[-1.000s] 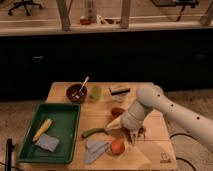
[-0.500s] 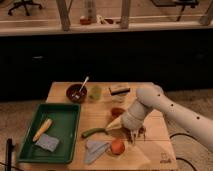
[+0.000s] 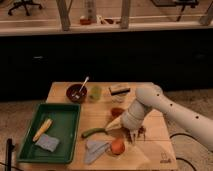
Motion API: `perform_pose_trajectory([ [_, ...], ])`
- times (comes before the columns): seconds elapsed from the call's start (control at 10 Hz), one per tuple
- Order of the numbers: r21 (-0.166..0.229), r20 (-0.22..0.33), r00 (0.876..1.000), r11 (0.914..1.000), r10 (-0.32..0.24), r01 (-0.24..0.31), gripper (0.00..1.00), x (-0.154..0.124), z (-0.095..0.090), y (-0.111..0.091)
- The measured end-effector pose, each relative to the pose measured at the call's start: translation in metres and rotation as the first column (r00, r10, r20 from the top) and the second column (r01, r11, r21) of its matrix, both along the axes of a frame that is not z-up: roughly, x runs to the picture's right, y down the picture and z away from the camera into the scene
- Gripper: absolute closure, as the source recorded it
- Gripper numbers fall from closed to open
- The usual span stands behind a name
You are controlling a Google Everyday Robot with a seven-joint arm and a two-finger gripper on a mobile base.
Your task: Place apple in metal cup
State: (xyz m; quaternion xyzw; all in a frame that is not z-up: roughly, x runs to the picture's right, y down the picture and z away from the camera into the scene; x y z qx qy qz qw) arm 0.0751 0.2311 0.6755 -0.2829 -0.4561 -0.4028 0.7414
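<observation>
The apple (image 3: 117,146), small, round and orange-red, lies on the wooden table (image 3: 150,150) near its front edge, next to a grey cloth (image 3: 95,148). My gripper (image 3: 134,133) hangs at the end of the white arm (image 3: 150,102), pointing down well above the table. It is a little behind and to the right of the apple, and apart from it. I cannot make out the metal cup; it may be hidden behind the arm. A small dark reddish round thing (image 3: 117,111) sits just left of the arm.
A long green vegetable (image 3: 93,132) lies left of the gripper. A dark brown bowl with a spoon (image 3: 76,93), a yellow-green cup (image 3: 95,93) and a brush-like block (image 3: 119,90) stand at the back. A green tray (image 3: 65,120) at the left holds a yellow item and a grey sponge.
</observation>
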Motion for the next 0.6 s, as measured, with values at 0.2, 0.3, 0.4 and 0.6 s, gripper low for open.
perform_pose_trajectory([
  [0.2,0.0,0.0,1.0,1.0,-0.002,0.002,0.2,-0.0005,0.0006,-0.0008],
  [0.3,-0.001,0.0,1.0,1.0,-0.002,0.002,0.2,-0.0006,0.0011,-0.0015],
  [0.4,-0.001,0.0,1.0,1.0,-0.003,0.003,0.2,-0.0007,0.0015,-0.002],
  [0.6,-0.002,0.001,1.0,1.0,-0.002,0.002,0.2,-0.0001,0.0029,-0.0022],
])
